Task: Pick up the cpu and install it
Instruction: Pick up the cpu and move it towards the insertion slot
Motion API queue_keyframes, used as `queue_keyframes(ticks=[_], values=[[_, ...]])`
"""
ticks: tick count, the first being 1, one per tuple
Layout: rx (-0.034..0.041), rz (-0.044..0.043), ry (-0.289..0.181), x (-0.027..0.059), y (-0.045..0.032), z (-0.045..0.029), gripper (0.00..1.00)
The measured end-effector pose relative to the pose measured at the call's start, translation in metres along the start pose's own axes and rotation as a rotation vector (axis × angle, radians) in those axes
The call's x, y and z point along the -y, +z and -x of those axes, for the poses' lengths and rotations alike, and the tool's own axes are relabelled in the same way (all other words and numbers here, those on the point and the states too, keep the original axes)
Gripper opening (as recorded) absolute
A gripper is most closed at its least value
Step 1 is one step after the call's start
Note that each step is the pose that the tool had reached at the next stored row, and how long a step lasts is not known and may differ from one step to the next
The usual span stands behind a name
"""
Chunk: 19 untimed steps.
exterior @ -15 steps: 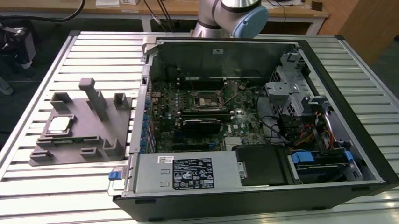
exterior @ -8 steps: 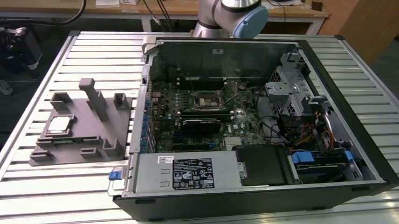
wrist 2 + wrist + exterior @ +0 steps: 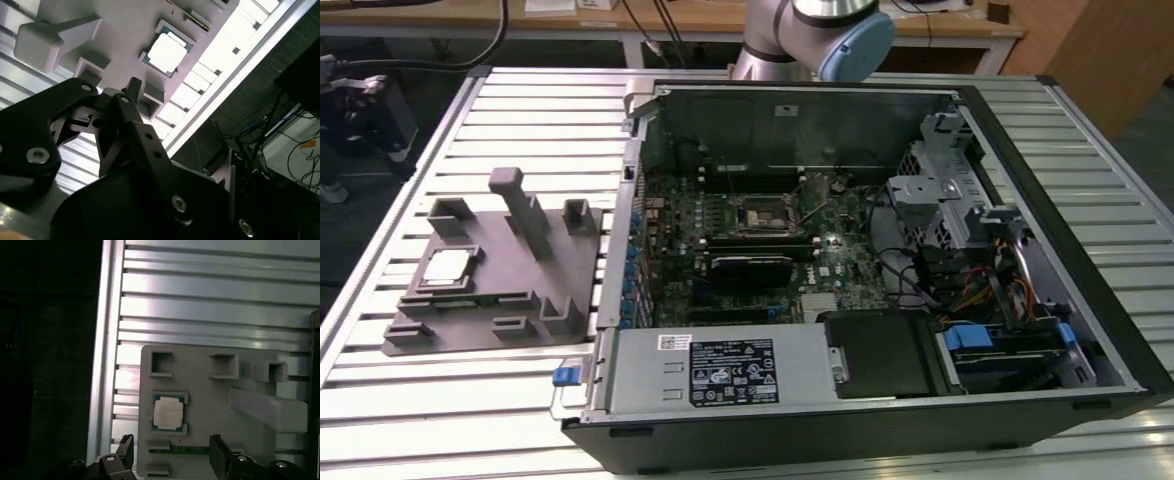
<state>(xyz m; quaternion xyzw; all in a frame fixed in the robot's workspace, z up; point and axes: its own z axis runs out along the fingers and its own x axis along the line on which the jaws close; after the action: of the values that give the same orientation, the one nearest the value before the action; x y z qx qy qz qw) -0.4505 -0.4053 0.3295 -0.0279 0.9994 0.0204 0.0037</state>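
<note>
Cpu (image 3: 169,412) flat in recess on fixture block (image 3: 205,400), near block's edge. Gripper (image 3: 171,445) over block, fingers spread, empty; cpu just ahead, centred between them.

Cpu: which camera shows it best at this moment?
The first wrist view: it looks straight down on the cpu, seated in the fixture, unobstructed. The second wrist view shows it at an angle, bright with glare. The exterior view shows it far off, at the exterior view's left.
</note>
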Motion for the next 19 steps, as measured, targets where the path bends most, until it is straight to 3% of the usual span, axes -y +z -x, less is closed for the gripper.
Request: queue_keyframes(ticks=[7,19], values=[[-0.0027,0.0003,-0.021,0.0041,0.0116,-0.0003,0.71],[-0.0030,0.0003,-0.026,0.0107,0.0223,-0.0007,0.71]])
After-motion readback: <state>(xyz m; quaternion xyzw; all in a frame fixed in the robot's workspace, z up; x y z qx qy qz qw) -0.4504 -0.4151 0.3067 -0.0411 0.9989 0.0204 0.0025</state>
